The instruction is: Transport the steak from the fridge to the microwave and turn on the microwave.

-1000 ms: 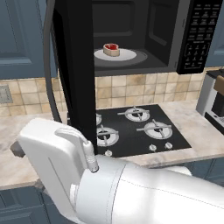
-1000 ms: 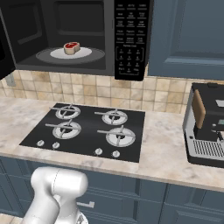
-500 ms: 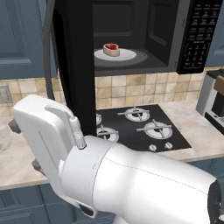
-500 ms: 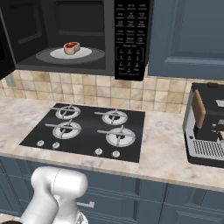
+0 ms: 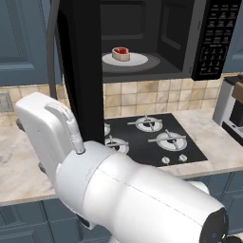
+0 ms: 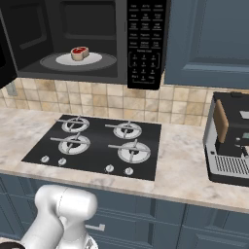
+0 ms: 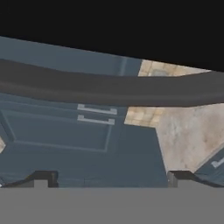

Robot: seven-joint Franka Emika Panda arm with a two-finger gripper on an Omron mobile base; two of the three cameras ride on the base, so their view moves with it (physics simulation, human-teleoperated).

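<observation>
Steak (image 5: 120,53), red with a pale rim, sits on a white plate (image 5: 137,60) inside the open microwave (image 5: 209,42), above the stove (image 5: 152,140); its black door (image 5: 80,71) is partly blocked by the arm. From the right, a coffee machine (image 6: 231,141) stands on the countertop (image 6: 185,170). Hand view: the pincer (image 7: 112,177) gapes wide, empty, beneath the curved door handle (image 7: 109,87).

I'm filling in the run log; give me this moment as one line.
steak: on white plate inside microwave | door: open | pincer: open, empty, facing door handle | start: not yet pressed
</observation>
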